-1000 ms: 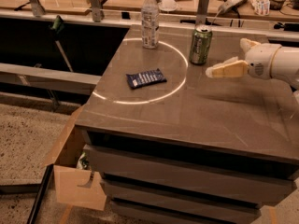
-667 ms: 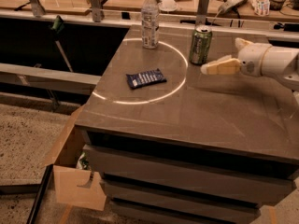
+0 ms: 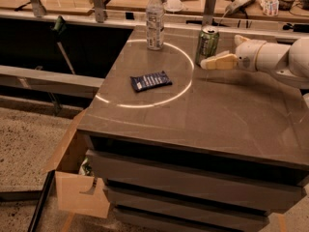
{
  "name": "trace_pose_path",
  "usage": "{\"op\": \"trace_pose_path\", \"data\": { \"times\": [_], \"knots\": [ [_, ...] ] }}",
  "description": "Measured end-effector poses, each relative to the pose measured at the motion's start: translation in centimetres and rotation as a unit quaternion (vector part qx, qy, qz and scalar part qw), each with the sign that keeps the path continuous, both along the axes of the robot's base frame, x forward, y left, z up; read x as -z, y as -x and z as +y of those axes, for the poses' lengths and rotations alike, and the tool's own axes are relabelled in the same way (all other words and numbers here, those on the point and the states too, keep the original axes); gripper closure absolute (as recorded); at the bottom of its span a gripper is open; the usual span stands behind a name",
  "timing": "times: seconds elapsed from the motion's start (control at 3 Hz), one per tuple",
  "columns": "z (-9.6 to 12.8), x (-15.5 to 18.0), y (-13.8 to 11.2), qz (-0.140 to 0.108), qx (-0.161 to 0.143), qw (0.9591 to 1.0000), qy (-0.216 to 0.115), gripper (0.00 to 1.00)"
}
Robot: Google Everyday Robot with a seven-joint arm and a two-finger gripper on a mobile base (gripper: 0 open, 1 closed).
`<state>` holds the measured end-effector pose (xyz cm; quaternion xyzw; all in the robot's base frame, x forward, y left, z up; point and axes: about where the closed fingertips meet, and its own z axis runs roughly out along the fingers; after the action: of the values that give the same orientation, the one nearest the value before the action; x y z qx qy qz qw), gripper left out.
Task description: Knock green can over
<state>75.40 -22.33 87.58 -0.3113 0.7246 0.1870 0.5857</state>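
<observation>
Can [image 3: 206, 44] stood upright, far on the table [image 3: 231, 110]. Gripper [image 3: 212, 62], jaws open, sat low at its right side. Closing the jaws on the can seemed advisable.

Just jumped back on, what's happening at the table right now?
The robot's arm extends in from the right, with its gripper low at the base of the green can, near the back of the table. The can stands upright, not yet knocked over; whether the gripper touches it cannot be told. A clear bottle stands upright to the can's left, and a dark blue packet lies flat nearer the front.
</observation>
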Motion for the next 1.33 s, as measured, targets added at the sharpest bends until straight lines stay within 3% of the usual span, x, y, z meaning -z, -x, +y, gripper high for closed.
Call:
{"op": "trace_pose_path", "data": {
  "times": [0.33, 0.67, 1.0, 1.33],
  "knots": [
    [3.2, 0.1, -1.4, -0.005, -0.048, 0.9988, -0.011, 0.24],
    [4.6, 0.0, -1.7, -0.008, -0.072, 0.9972, -0.018, 0.49],
    [5.4, -1.5, -0.7, -0.044, -0.116, 0.9923, -0.006, 0.71],
    [6.7, -5.0, 2.3, -0.119, -0.173, 0.977, 0.038, 0.94]
  ]
}}
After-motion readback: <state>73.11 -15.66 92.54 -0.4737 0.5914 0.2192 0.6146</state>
